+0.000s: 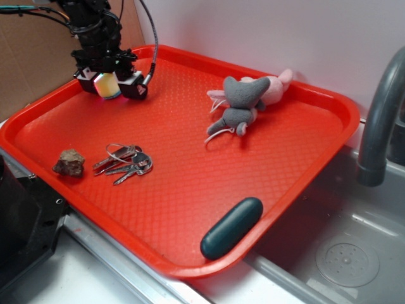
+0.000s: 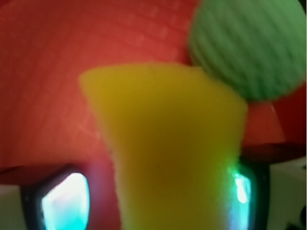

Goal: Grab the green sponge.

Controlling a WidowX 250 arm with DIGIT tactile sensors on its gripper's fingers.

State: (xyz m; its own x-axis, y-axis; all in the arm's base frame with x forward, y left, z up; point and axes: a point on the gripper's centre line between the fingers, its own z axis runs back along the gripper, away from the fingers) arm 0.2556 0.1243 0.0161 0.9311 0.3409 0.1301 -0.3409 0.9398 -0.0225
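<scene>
On the far left of the red tray [image 1: 190,171], near its front rim, lay a small brown rock [image 1: 69,163], and just to its right a bunch of keys [image 1: 124,162] on a ring, close to the rock but apart from it. Above them, toward the tray's back-left corner, the gripper [image 1: 109,85] hung from the black arm with its jaws open around the green sponge [image 1: 107,85], which showed between the two black finger blocks as a pale yellowish lump. In the wrist view the green sponge [image 2: 170,143] filled the middle as a blurred yellow wedge, narrowing at the bottom between the glowing pads [image 2: 64,201] on either side. A round teal-green knitted ball [image 2: 249,45] sat just beyond the sponge at upper right in that view. Farther right on the tray, near the back rim, lay a grey and pink plush toy [image 1: 248,101] on its side. At the front right edge a dark teal oblong case [image 1: 231,227] rested against the rim. Beyond the tray stood a grey faucet [image 1: 380,120] over a metal sink [image 1: 342,253]
</scene>
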